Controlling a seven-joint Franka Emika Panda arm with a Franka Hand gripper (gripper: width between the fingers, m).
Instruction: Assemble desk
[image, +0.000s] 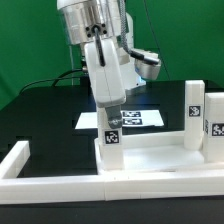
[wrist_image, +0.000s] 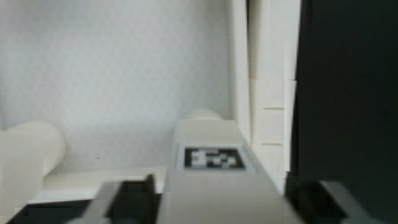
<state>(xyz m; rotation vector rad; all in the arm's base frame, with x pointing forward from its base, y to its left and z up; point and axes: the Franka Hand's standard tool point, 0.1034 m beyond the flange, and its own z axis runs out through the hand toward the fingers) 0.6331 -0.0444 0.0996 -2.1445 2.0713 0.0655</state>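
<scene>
Gripper clamps tagged leg near worktop's front edge, seating it on desk top. Keep leg upright, centred over socket; 3 other legs already stand.

Black table carries desk top, lying flat w/ tagged legs sticking up. Marker board lies flat behind it. White fence bars run along front, touching desk top.

Tagged leg seemingly between end effector fingers
</scene>
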